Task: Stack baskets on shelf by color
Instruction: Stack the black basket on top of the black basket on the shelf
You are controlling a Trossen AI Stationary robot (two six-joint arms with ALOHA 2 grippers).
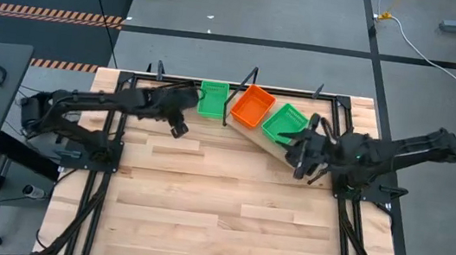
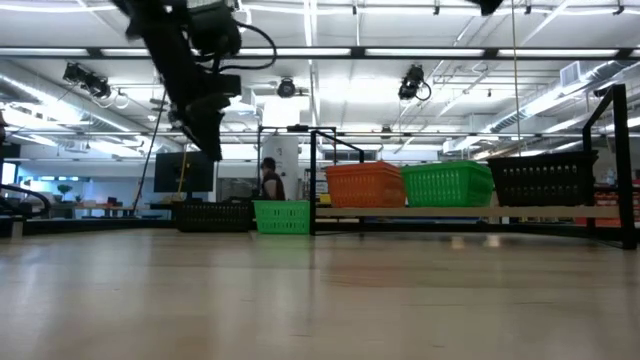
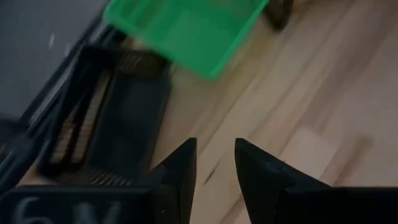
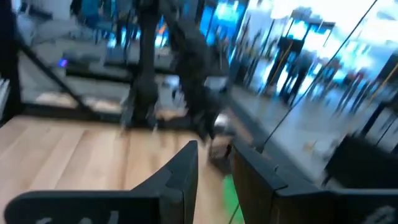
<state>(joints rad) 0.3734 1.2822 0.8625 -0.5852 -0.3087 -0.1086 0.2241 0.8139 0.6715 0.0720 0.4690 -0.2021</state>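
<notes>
We are looking down on the far edge of the table, where the shelf is lying at a slant with an orange basket and a green basket sitting on it. From table height a black basket is also showing at the shelf's end beside the green one. Another green basket and a second black basket are waiting on the tabletop, just beside each other and off the shelf.

The left gripper is hovering raised above those two, its fingers a little apart and holding nothing. The right gripper is hanging beside the shelf's near end, its fingers partly open and, as far as we are able to tell, empty.

We are judging the risks this way. The loose green and black baskets are lying so close that a descent on one could be catching the other's rim and dragging both. The slotted sides are looking thin and slippery, so a shallow pinch could be letting a basket tilt out. The slanted shelf is sitting near the table frame; a nudge from the right arm could be shifting it or toppling what is stacked there.

We are reading no brand or label anywhere; pale marks on the left gripper's body are too partial to make out.
</notes>
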